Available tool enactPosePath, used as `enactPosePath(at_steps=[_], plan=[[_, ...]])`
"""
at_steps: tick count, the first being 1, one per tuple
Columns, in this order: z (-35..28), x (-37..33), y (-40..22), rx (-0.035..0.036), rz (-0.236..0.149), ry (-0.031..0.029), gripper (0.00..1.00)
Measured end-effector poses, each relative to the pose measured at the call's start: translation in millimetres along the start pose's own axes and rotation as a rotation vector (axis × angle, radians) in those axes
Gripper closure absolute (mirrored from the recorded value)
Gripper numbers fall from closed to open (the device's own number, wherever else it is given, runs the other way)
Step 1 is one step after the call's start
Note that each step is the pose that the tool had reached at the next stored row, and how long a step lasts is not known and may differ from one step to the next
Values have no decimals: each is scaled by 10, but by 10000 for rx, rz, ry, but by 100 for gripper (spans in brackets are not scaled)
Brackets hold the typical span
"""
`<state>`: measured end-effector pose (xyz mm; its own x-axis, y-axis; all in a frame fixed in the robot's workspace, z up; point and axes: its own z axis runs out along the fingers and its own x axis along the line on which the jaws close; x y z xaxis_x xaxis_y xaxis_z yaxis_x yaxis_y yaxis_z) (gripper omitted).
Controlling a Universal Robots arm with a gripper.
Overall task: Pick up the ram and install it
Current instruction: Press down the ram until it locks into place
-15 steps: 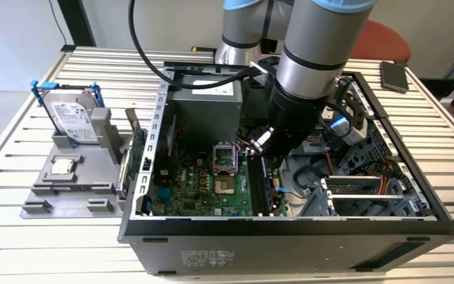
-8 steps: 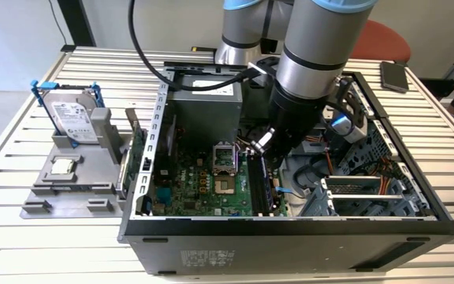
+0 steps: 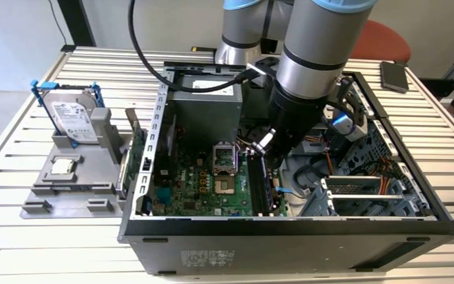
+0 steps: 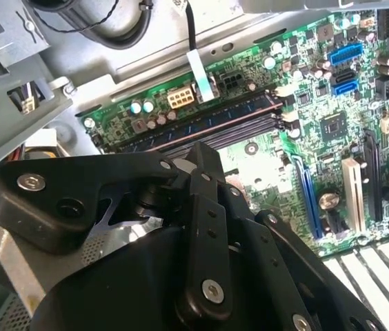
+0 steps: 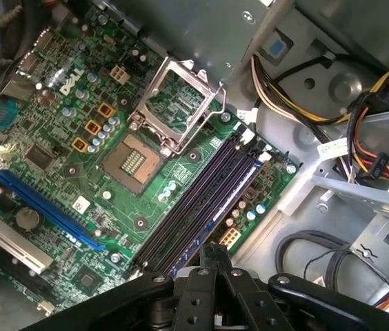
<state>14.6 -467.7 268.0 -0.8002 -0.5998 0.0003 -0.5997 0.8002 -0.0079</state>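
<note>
Silver-grey tubular arm (image 3: 314, 59), black cable (image 3: 152, 62), black screw-studded claw (image 4: 205, 155).

Motherboard (image 5: 77, 131) green; beside its open socket, black memory slots (image 5: 194, 200), dark-blue ram (image 5: 215, 210). Black gripper (image 5: 212, 258). Desk (image 3: 45, 236) pale, slatted.

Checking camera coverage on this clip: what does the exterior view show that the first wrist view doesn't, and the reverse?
Exterior view: the grey drive in a blue bracket and the slatted metal table. First wrist view: the long blue expansion slot and round silver battery. Both: the green motherboard, its black memory slots and empty processor socket.
</note>
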Motion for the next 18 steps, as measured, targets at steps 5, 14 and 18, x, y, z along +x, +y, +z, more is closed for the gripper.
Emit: enactPosePath(at_steps=[5,14,18], plan=[[0,0,0,0,-461,-4,100],[0,0,0,1,-1357,-11,100],[0,0,0,1,-1704,-13,100]])
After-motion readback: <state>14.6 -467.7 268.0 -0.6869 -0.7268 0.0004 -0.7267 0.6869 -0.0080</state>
